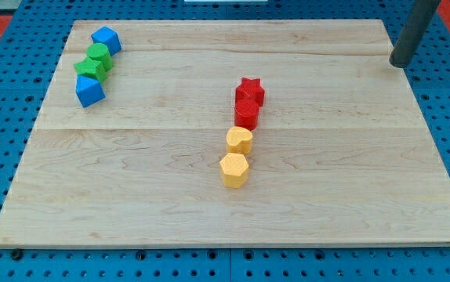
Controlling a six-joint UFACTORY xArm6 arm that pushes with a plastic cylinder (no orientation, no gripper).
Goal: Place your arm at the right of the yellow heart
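Note:
The yellow heart point(240, 140) lies near the middle of the wooden board point(131, 188). A yellow hexagon point(234, 170) touches it just below. A red round block point(246, 113) sits just above the heart, with a red star point(250, 91) above that. My tip point(401, 64) is at the view's top right, at the board's right edge, far to the right of and above the yellow heart. It touches no block.
At the view's top left a cluster runs diagonally: a blue block point(106, 38), a green block point(99, 55), a green star point(91, 69) and a blue triangle point(89, 91). A blue pegboard point(444, 102) surrounds the board.

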